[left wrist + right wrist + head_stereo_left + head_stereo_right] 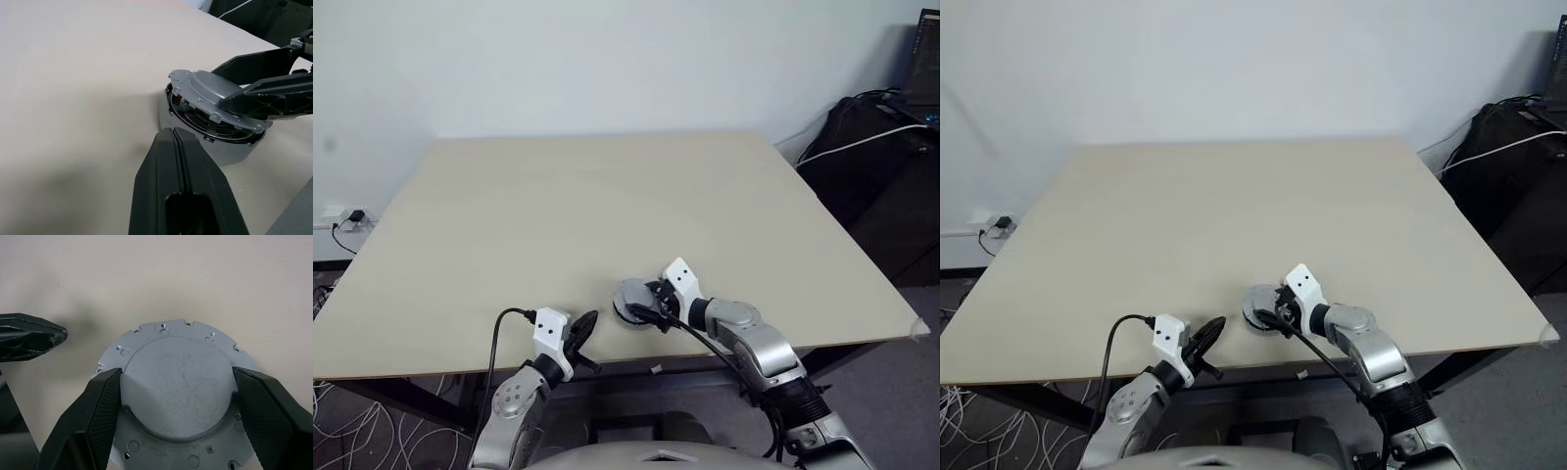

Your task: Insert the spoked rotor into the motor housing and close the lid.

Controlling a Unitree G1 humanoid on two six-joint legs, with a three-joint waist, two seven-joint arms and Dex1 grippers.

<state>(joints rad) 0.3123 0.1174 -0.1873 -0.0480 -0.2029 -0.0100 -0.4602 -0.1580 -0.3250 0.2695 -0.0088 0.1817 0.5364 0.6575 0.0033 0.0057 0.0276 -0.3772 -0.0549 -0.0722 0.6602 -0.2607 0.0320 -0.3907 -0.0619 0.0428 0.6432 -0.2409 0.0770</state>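
— What did you have in your right gripper (178,396) at that point?

— I had the lid (177,392), plain face with the raised centre turned up. My two black fingers (95,406) sat spread wide against opposite sides of that raised centre, clamped on it. The lid hung tilted over the motor housing (230,147): one edge was lifted, and through the gap I could see dark and shiny parts inside, though I couldn't tell whether that was the spoked rotor.

— And the housing itself, where was it?

— On the pale table (607,196), close to the near edge, a little to my right of centre.

— Your left gripper (584,327)?

— Pinched fully together with nothing between the fingers. It hovered near the table's front edge, just beside the housing, its tip pointing toward it but apart from it.

— Anything in the way?

— Only that left fingertip close by. Off the table, a black bag (862,147) with a white cable (862,144) stood to my right, and a wall socket (347,217) with loose cables (342,431) on the floor to my left.
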